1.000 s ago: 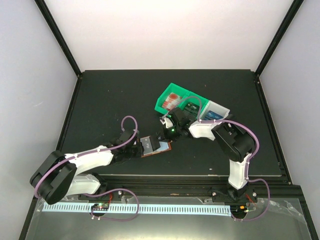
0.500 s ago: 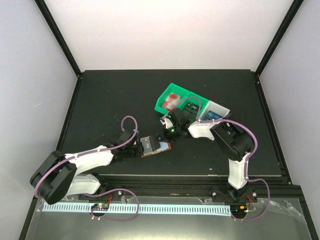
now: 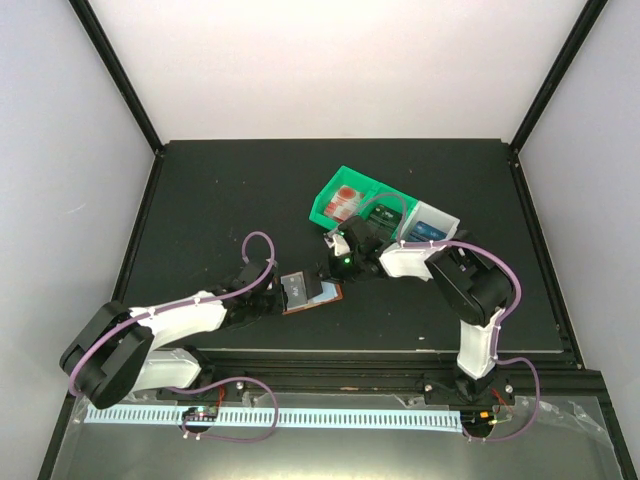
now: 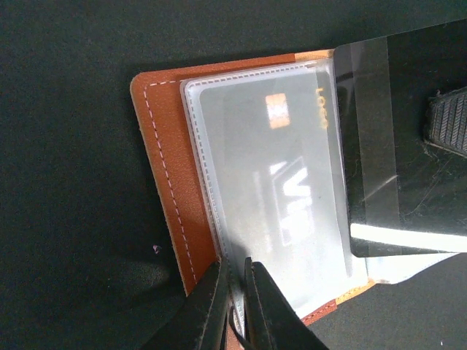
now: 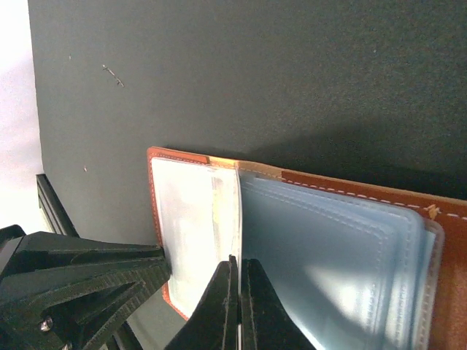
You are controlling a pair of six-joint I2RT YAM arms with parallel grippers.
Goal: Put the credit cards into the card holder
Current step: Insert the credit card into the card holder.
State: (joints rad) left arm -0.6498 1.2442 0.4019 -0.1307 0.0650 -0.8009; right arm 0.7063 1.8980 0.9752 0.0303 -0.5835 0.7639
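Observation:
The brown leather card holder (image 3: 333,293) lies open near the table's front, its clear plastic sleeves showing. In the left wrist view, one sleeve of the holder (image 4: 164,160) holds a pale card with a chip (image 4: 273,182). My left gripper (image 4: 235,268) is shut on the near edge of the sleeves. My right gripper (image 5: 236,264) is shut on one of the plastic sleeves of the holder (image 5: 445,240). In the top view, the left gripper (image 3: 276,300) and right gripper (image 3: 326,272) flank the holder.
A green bin (image 3: 330,213) behind the right arm holds red cards (image 3: 345,199) and a dark card (image 3: 384,213). A white bin (image 3: 445,222) beside it holds blue cards (image 3: 427,228). The left gripper's finger (image 5: 80,284) shows in the right wrist view.
Almost nothing. Both grippers keep their hold at the card holder; the right wrist has shifted only slightly.

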